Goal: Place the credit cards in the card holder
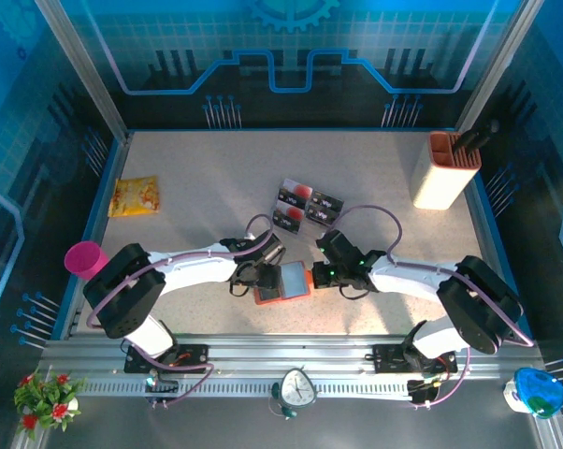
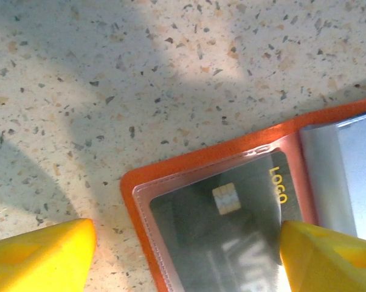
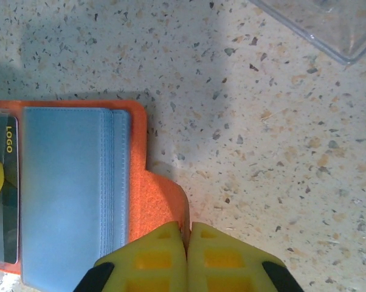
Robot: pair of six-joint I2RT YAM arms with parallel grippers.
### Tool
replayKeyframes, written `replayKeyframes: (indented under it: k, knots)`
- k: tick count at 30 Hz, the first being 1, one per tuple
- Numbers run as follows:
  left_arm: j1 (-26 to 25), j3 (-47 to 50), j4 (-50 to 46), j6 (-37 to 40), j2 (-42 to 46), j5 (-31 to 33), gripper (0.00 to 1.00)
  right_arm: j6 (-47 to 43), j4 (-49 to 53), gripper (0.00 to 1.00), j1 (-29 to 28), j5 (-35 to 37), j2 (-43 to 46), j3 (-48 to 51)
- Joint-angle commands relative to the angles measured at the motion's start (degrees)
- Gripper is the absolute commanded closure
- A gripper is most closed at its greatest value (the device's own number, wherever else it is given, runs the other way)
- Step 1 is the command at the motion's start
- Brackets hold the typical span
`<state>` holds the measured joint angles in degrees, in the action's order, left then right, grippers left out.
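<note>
The card holder (image 1: 282,282) lies open, one card (image 2: 231,213) pocketed. Left tool (image 2: 186,246) is spread; right tool (image 3: 186,236) is clenched, apparently on its tab (image 3: 162,201). Next: fetch remaining credit cards (image 1: 305,206) from worktop (image 1: 197,187) centre.

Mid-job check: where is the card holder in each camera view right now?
Top external: card holder, low centre.
Left wrist: its orange corner, lower right.
Right wrist: left side, tab at the right tool.
Shared landmark: the LOGO card in its pocket, seen by both wrist cameras.

right tool (image 3: 187,236) pinching card holder (image 3: 73,188) tab, clear tray (image 3: 329,27) corner
</note>
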<state>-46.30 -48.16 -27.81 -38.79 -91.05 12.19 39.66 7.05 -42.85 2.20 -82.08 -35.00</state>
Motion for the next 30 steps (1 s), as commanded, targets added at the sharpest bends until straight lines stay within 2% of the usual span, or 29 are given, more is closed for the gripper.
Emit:
replayKeyframes:
  k: [1, 10, 17, 18, 21, 24, 28, 30]
  knots:
    - [-0.30, 0.40, -3.27, 1.30, 1.32, 1.45, 0.20, 0.86, 1.40, 1.00, 0.77, 1.42, 1.33, 0.78]
    - [-0.24, 2.19, 1.24, 0.50, 7.13, 0.65, 0.18, 2.32, 0.96, 1.00, 0.59, 0.85, 2.76, 1.36]
    - [0.05, 3.46, 3.00, -2.03, 9.88, 0.01, 0.15, 7.84, -2.48, 1.00, -1.63, 2.44, 3.32, 4.20]
    - [0.10, 3.74, 3.20, -2.40, 10.08, 0.03, 0.15, 8.76, -3.01, 0.98, -2.26, 2.91, 3.29, 4.59]
    - [0.76, 4.84, 3.23, -3.95, 11.11, 0.70, 0.14, 9.88, -3.40, 0.77, -3.33, 3.63, 4.21, 5.08]
    - [1.84, 6.88, 2.78, -6.32, 13.58, 1.96, 0.14, 9.47, -1.26, 0.67, -3.50, 4.93, 7.17, 4.71]
    - [3.44, 10.17, 2.32, -9.06, 18.38, 3.63, 0.13, 7.47, 2.83, 0.66, -3.44, 6.23, 11.38, 2.91]
    - [4.40, 11.80, 2.42, -9.72, 20.29, 3.76, 0.13, 5.86, 4.14, 0.72, -3.46, 5.65, 11.77, 1.26]
